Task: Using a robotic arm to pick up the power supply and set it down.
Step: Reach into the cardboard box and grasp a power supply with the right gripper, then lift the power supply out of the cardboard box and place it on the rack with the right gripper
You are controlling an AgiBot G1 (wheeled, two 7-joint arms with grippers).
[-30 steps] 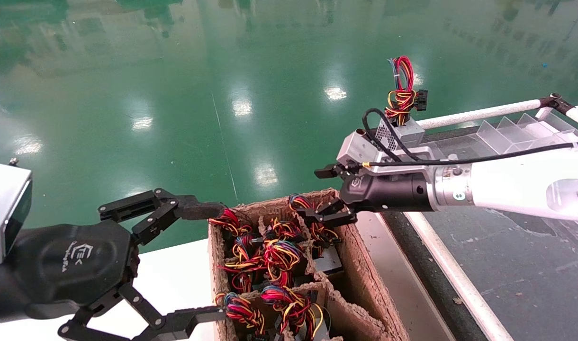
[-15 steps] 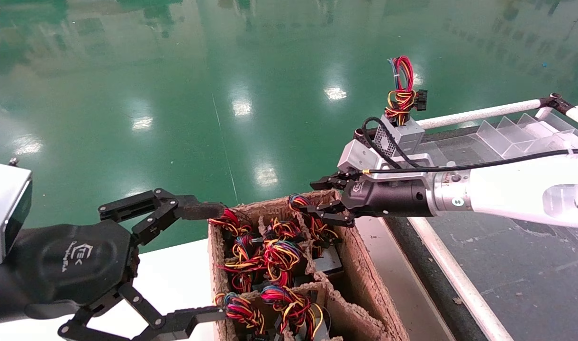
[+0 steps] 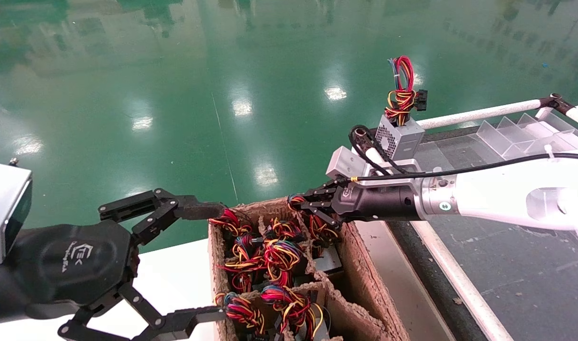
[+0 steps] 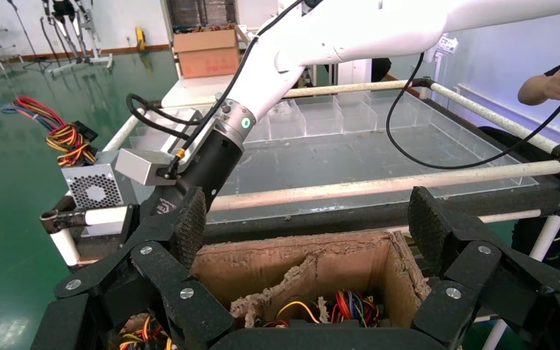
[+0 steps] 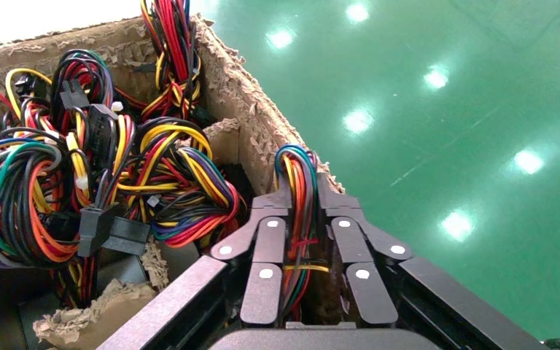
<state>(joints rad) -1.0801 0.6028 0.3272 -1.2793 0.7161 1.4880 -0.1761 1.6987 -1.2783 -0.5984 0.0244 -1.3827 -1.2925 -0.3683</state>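
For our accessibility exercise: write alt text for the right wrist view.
The right tool is shut on a wire bundle at the far corner of a torn cardboard box. More red, yellow and black wire bundles fill the box; green floor lies beyond.

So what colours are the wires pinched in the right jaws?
Red, orange, yellow, green and blue wire bundle, clearest in the right wrist view.

Grey metal power supply (image 3: 399, 136) stands upright on the frame's corner, vent grille showing, tied red-yellow wire bundle (image 3: 401, 92) rising from its top.
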